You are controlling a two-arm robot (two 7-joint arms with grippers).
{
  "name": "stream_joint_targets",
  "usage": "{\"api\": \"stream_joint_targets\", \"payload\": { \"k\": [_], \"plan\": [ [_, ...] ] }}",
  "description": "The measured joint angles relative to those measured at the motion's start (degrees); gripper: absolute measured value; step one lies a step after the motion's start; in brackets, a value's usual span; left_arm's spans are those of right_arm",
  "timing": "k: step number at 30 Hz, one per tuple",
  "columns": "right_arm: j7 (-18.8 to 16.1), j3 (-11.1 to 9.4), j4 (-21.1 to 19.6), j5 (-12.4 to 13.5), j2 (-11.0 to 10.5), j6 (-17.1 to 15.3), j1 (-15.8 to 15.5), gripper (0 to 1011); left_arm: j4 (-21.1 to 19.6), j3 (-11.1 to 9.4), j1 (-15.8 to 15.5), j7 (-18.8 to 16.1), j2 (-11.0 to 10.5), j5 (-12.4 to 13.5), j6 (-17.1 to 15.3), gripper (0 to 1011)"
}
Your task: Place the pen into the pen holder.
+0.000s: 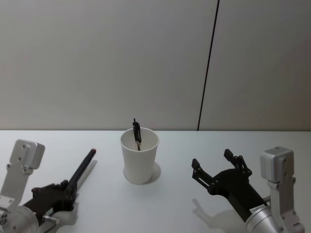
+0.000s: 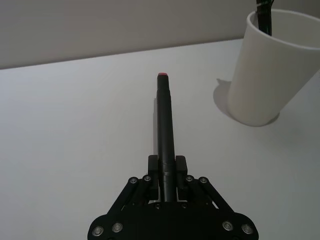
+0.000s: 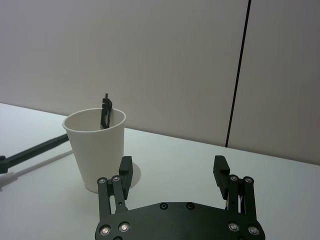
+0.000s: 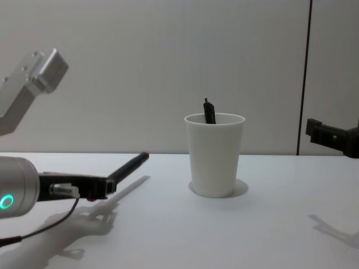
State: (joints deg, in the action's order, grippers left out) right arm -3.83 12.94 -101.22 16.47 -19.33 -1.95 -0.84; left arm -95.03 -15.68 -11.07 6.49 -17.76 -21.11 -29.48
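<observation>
A black pen (image 1: 83, 167) with a red tip is held by its rear end in my left gripper (image 1: 68, 187), which is shut on it. The pen (image 2: 165, 125) points forward above the table, its tip to the left of the pen holder and short of it. The pen holder (image 1: 140, 158) is a white paper cup standing upright at the table's middle. Another black pen (image 1: 137, 132) leans inside it, its clip end above the rim. My right gripper (image 1: 211, 162) hovers open to the right of the cup (image 3: 97, 150), with nothing between its fingers.
The white table (image 1: 170, 204) has open surface around the cup. A plain grey wall with a thin dark vertical seam (image 1: 208, 68) rises behind the table's far edge.
</observation>
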Motion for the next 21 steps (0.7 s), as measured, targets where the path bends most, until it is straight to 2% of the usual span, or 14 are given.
{"api": "stream_joint_targets", "payload": {
  "k": [12,21],
  "plan": [
    [0.0,0.0,0.0,0.0,0.0,0.0,0.0,1001,-1.6,2.5,2.1,0.5,1.0,0.2,8.9,202],
    [0.0,0.0,0.0,0.0,0.0,0.0,0.0,1001,-2.3,4.0,3.1,2.5,1.6,0.2,16.7,202]
  ]
}}
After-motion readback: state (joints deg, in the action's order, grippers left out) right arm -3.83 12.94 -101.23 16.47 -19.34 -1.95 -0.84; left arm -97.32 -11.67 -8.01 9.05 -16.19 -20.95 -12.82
